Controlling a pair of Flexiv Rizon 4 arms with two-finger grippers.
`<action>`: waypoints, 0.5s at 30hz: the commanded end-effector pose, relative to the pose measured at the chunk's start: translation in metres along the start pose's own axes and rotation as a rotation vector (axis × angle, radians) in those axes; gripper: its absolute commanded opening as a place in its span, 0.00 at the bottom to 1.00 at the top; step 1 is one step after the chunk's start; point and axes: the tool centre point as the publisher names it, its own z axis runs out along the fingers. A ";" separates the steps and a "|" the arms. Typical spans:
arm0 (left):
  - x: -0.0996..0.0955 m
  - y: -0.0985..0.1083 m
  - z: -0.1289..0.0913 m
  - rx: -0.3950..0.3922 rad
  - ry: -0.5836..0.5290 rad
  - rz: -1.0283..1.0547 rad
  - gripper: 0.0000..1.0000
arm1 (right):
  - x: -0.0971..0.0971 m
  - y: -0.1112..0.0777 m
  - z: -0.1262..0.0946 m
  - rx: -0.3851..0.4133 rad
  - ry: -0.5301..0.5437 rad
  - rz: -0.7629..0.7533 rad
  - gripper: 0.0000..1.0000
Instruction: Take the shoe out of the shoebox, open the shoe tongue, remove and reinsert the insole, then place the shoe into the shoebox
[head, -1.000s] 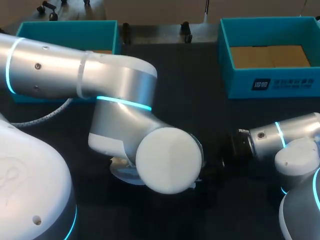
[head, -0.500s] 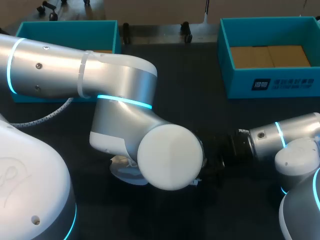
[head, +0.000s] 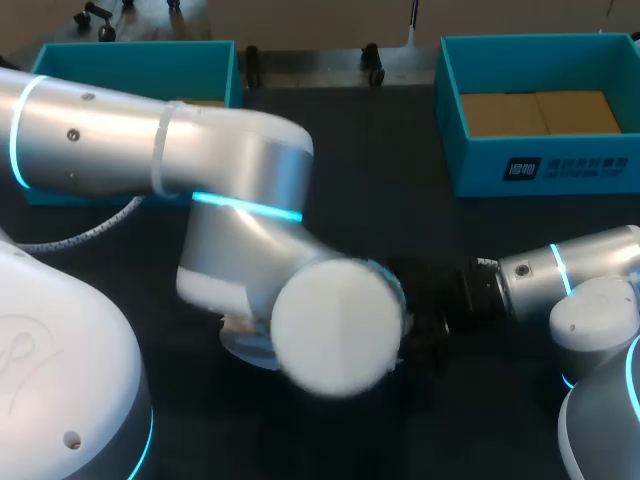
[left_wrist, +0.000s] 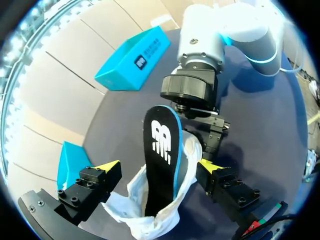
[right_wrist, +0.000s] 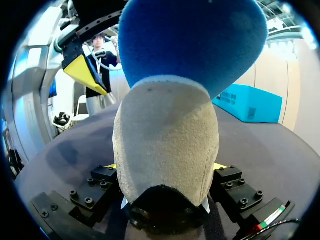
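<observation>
The white shoe (left_wrist: 167, 217) is near the middle of the table (head: 380, 200), its black insole (left_wrist: 161, 145) standing up out of the opening; the right gripper (right_wrist: 166, 167) clamps its suede end from both sides. The left gripper (left_wrist: 159, 167) straddles the shoe with fingers spread wide, gripping nothing; the teal shoebox (head: 540, 110) lies well apart.

The table (head: 400, 210) is big and flat, with a dark, almost black top. A pale grey strip (head: 310, 68) runs along its far side. The top is evenly lit, and a few soft shadows lie on it.
</observation>
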 end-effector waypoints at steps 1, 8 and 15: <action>0.010 0.008 -0.013 0.043 -0.104 -0.007 1.00 | 0.004 -0.004 0.004 0.003 -0.001 0.001 0.00; 0.010 0.004 -0.011 0.058 -0.125 -0.011 1.00 | 0.004 -0.004 0.004 0.003 -0.001 0.001 0.00; 0.008 0.002 -0.008 0.050 -0.137 -0.022 0.85 | 0.004 -0.004 0.004 0.003 -0.001 0.001 0.00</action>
